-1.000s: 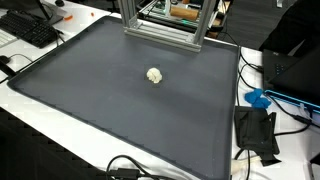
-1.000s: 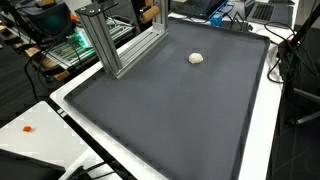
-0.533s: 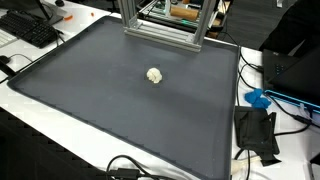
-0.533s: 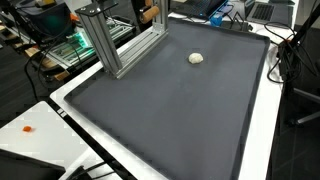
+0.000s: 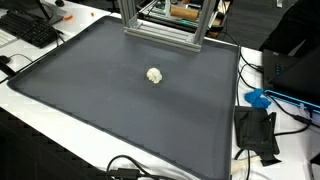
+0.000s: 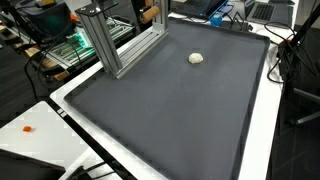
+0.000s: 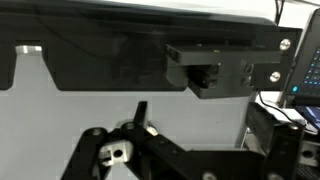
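Note:
A small cream-coloured lump (image 5: 154, 75) lies alone on a large dark mat (image 5: 90, 95); it shows in both exterior views, toward the mat's far side (image 6: 196, 58). Neither the arm nor the gripper shows in either exterior view. In the wrist view my gripper (image 7: 200, 135) comes in from the bottom edge. Its dark linkages and two fingers (image 7: 140, 112) stand wide apart with nothing between them. It faces a pale surface and a black box-like unit (image 7: 220, 65). The lump partly shows in the wrist view.
An aluminium frame (image 5: 165, 28) stands at the mat's far edge (image 6: 115, 45). A keyboard (image 5: 30, 28) lies off one corner. A black box (image 5: 256, 132), a blue item (image 5: 258, 98) and cables sit beside the mat. A small orange dot (image 6: 28, 129) lies on the white table.

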`<state>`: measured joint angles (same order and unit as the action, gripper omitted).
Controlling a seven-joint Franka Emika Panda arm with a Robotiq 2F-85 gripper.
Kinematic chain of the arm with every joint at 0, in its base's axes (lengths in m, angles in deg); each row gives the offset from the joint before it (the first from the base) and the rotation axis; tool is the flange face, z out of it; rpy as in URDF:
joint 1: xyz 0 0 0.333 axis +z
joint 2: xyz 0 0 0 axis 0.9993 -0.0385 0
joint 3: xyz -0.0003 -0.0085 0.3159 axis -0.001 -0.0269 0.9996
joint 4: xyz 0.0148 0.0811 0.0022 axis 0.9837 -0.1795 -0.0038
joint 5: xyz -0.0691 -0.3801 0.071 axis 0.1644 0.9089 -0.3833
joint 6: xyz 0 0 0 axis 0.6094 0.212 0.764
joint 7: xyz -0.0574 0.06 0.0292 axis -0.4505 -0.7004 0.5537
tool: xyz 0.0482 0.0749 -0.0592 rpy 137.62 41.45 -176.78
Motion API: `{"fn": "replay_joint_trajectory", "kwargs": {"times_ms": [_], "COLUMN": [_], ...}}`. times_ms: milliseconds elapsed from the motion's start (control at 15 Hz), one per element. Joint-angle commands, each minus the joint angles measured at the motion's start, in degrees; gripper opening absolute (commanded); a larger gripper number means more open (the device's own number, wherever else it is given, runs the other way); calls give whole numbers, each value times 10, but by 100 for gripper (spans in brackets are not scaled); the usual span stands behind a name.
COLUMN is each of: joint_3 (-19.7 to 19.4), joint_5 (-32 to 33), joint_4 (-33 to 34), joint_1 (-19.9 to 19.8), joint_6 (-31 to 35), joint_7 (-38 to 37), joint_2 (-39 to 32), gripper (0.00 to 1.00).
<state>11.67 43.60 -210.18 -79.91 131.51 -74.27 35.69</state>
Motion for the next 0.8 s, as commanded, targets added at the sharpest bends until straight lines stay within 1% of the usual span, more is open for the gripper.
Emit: {"fn": "replay_joint_trajectory", "kwargs": {"times_ms": [0,200,733], "joint_3": [2,6,19], "joint_5": [-36,-50,-37], "joint_4": [-37,-52,-92], "joint_1": [10,17,34], "joint_6": [17,22,58], "joint_7": [-6,2,17], "joint_2": [38,53,85], "gripper": [100,100,100]}}
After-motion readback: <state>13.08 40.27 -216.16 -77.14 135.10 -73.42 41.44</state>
